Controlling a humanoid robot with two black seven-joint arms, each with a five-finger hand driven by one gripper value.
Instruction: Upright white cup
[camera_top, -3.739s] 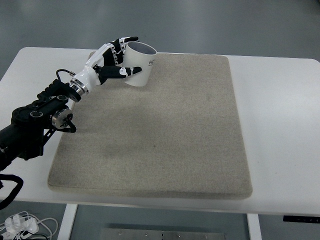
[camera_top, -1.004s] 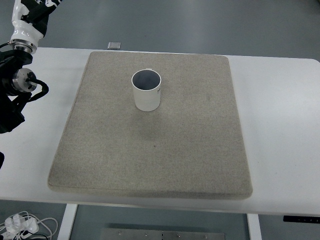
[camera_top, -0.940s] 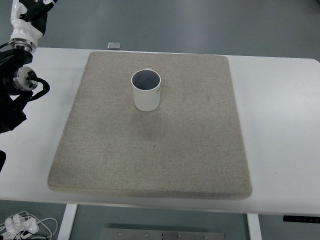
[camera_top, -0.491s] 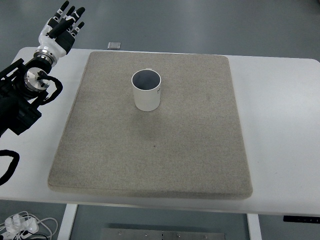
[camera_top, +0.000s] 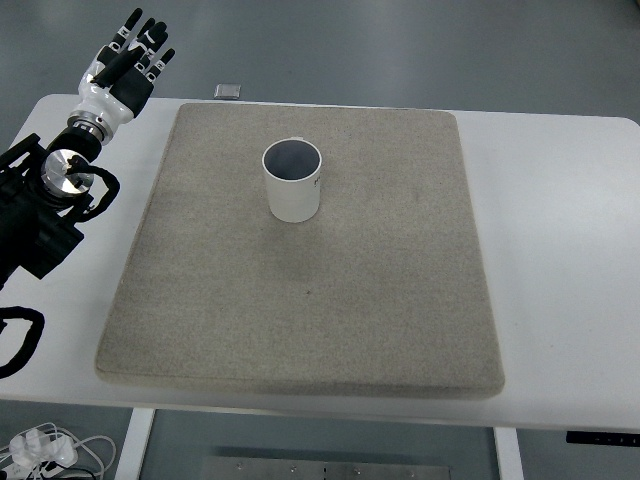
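Note:
The white cup (camera_top: 293, 181) stands upright on the beige mat (camera_top: 320, 300), mouth up, in the mat's upper middle. My left hand (camera_top: 128, 62) is raised at the far left, beyond the mat's left edge, well away from the cup. Its fingers are spread straight and hold nothing. The right arm is out of view.
The mat lies on a white table (camera_top: 560, 220). A small grey object (camera_top: 229, 91) lies just beyond the table's far edge, near the mat's far left corner. White cables (camera_top: 45, 448) lie on the floor at the bottom left.
The cup went from held tilted at the mat's far left to standing upright, released. My left hand then withdrew to the far left, and has come down into view and shifted slightly right.

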